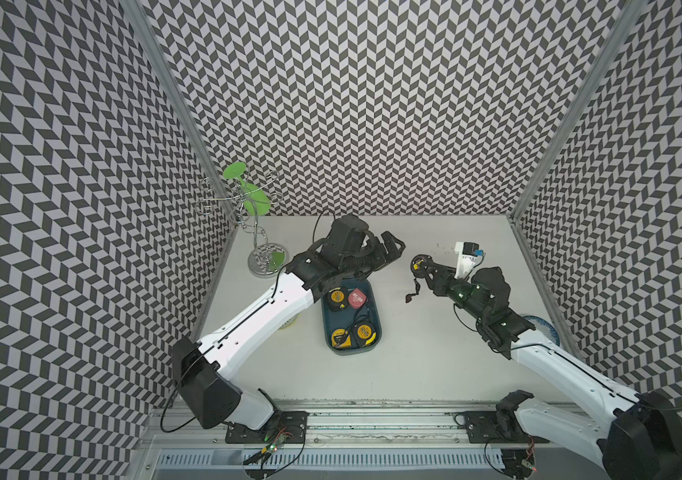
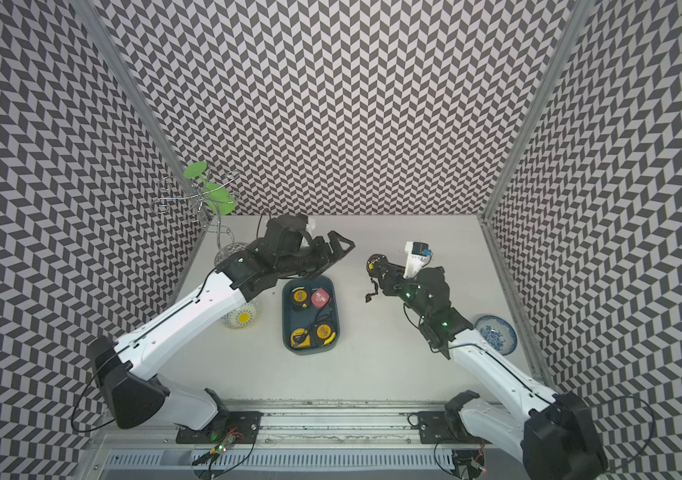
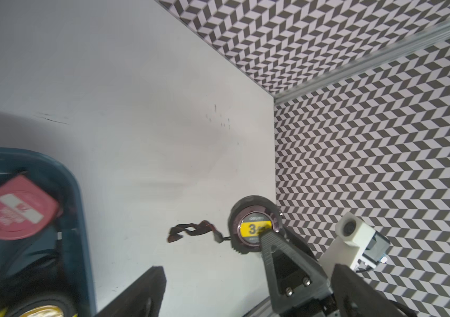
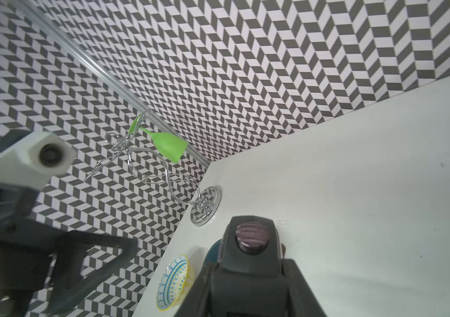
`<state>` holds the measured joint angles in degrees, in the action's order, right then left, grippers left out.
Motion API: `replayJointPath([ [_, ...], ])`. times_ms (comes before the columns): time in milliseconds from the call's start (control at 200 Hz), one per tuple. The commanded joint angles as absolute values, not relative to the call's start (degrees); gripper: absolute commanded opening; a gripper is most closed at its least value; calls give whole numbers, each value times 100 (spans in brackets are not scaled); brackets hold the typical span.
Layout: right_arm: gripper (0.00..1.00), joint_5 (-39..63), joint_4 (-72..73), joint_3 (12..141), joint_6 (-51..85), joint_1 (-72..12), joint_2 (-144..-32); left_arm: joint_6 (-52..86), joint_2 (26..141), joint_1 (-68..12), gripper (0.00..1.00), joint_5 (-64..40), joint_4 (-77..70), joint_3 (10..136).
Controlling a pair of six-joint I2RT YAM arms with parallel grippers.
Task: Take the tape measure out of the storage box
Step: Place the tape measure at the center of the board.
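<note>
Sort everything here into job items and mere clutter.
Job: storage box, held tape measure, right gripper, red tape measure and three yellow-labelled tape measures in the box.
Lying about: wire rack, green glass, yellow bowl, blue bowl.

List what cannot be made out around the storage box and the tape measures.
- Storage box: one far corner lies under the left arm in a top view; cut off and blurred in the left wrist view.
- Yellow dish: mostly under that arm in a top view.
- Held tape measure: label partly covered by the right fingers, left wrist view.
- Red tape measure: print blurred, left wrist view.
</note>
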<state>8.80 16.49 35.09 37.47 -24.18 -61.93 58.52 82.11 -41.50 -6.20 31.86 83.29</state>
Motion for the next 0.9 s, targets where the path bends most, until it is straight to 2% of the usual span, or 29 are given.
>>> replayJointPath([
  [0,11,1323,2272,3237,4281,-2082,-6320,5309,7866,-4109,100,-18,3818,7961],
  [300,11,2413,2644,2612,4952,-1131,-6962,5037,7355,-3855,100,19,4020,7117],
  [721,11,2678,2975,2002,5404,-710,-7704,4836,7467,-3788,100,12,4111,6996],
  [896,15,2610,2734,1942,5368,-686,-7805,4770,7509,-3735,100,-16,4113,6997],
])
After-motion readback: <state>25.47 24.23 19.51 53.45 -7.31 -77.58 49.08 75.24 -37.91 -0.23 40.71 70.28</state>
